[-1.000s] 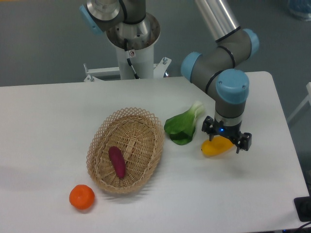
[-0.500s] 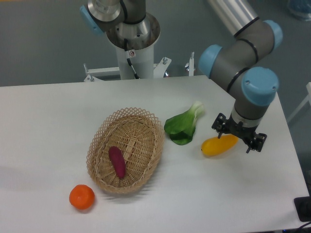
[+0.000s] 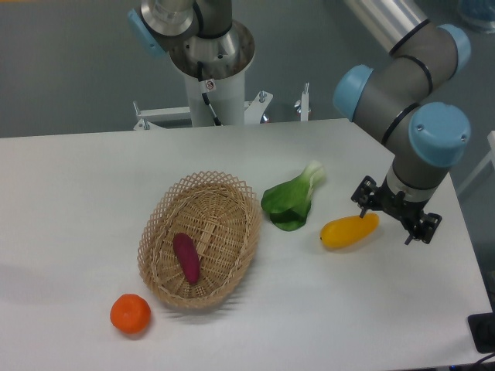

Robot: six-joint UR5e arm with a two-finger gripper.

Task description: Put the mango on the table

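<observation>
Nearly all of the task looks done: the mango lies on the table at right of centre of the frame, outside the basket, resting on the white top by itself. The gripper sits just right of the mango's upper end, fingers apart with nothing between them; can't tell whether one finger touches the fruit's tip. My read: only the retreat is left, clearing the arm up and away without nudging the mango.

Around it: bok choy lies just left of the mango, apart from it. The wicker basket at centre-left holds a purple sweet potato. A tangerine sits lower left, just beside the basket rim. Robot base at top centre.

Nothing blocks a lift-out. Only risk I see is the mango rolling if it's clipped.
</observation>
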